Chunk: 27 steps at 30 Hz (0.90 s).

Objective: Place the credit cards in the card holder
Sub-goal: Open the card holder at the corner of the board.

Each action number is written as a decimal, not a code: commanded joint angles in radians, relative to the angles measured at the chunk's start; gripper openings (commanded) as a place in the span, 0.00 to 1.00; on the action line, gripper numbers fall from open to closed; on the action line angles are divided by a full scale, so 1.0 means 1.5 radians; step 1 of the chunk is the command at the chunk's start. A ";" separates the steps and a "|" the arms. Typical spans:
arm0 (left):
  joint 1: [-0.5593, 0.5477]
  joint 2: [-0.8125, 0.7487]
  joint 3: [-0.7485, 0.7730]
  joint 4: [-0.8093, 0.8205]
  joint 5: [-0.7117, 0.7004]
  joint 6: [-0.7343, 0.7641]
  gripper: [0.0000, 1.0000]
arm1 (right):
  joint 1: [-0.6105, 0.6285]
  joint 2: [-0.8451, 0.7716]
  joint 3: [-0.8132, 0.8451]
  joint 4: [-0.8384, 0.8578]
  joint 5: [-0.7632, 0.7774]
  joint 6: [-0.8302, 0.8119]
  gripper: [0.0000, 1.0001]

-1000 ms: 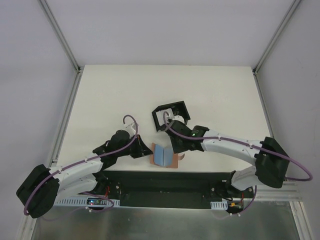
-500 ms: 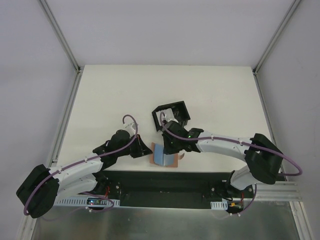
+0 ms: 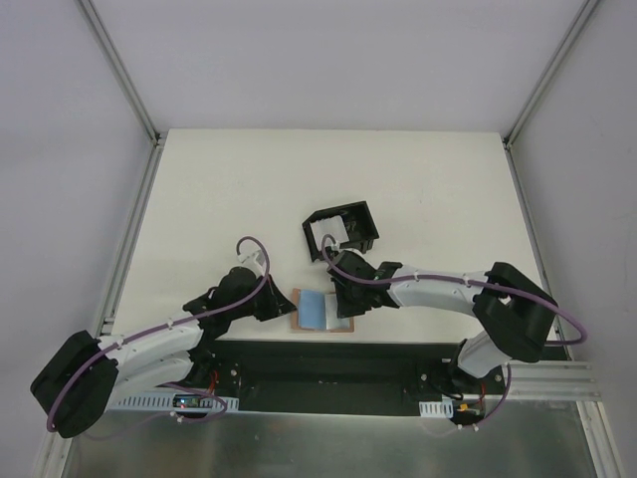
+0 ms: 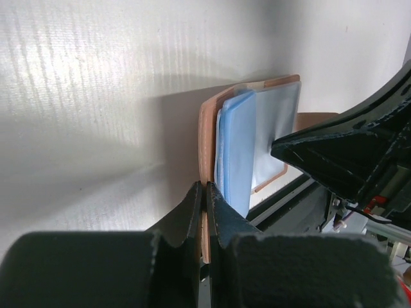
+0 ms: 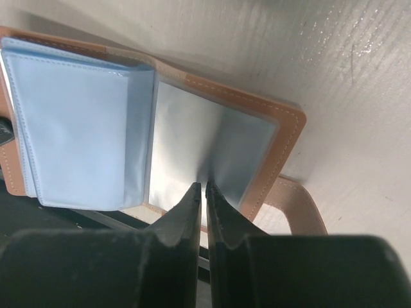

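Two grippers meet at the card holder (image 5: 225, 96), which lies open like a book at the near edge of the table (image 3: 418, 189), about midway along that edge and between the two arms.

The left gripper (image 4: 204, 187) has its jaws clamped together on the tan outer edge of the holder's left cover.

The right gripper (image 5: 203, 187) comes in from the other side with its jaws drawn almost together, only a thin slit between them. Its tips rest on the face of the holder's grey plastic sleeve (image 5: 205, 141). I cannot tell whether any of the sleeve is nipped between them.

That grey sleeve lies flat on the holder's right half, with the stitched tan border showing around it. The holder's light blue sleeve pages (image 5: 77, 115) sit stacked on the left half, against the fold. Glare covers the sleeve faces, and no print or brand on them or on the leather can be read.

A tan strap (image 5: 302, 208) sticks out from under the right cover onto the table.

A black box frame (image 3: 341, 229) with white pieces stands further in toward the table's middle, apart from the holder.
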 commanded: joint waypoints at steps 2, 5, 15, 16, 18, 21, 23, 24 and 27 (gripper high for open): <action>-0.009 0.025 -0.006 -0.023 -0.025 -0.001 0.00 | -0.005 0.048 0.011 -0.021 0.030 0.002 0.09; -0.009 0.029 -0.010 -0.024 -0.023 -0.002 0.00 | -0.006 0.040 0.011 -0.021 0.028 -0.002 0.09; -0.009 -0.017 0.037 -0.040 -0.014 0.000 0.00 | -0.026 -0.017 0.069 0.005 -0.040 -0.037 0.22; -0.009 -0.019 0.042 -0.043 -0.012 0.001 0.00 | -0.028 -0.020 0.074 0.006 -0.042 -0.039 0.23; -0.010 -0.018 0.050 -0.047 -0.012 0.002 0.00 | -0.036 -0.025 0.084 0.007 -0.047 -0.041 0.24; -0.009 -0.012 0.054 -0.050 -0.013 0.003 0.00 | -0.044 -0.035 0.095 0.012 -0.056 -0.053 0.28; -0.009 -0.008 0.054 -0.050 -0.013 0.004 0.00 | -0.054 -0.047 0.102 0.012 -0.061 -0.059 0.30; -0.009 -0.007 0.054 -0.050 -0.013 0.004 0.00 | -0.060 -0.054 0.104 0.013 -0.063 -0.063 0.31; -0.009 -0.007 0.054 -0.051 -0.013 0.004 0.00 | -0.080 -0.078 0.117 0.012 -0.059 -0.082 0.38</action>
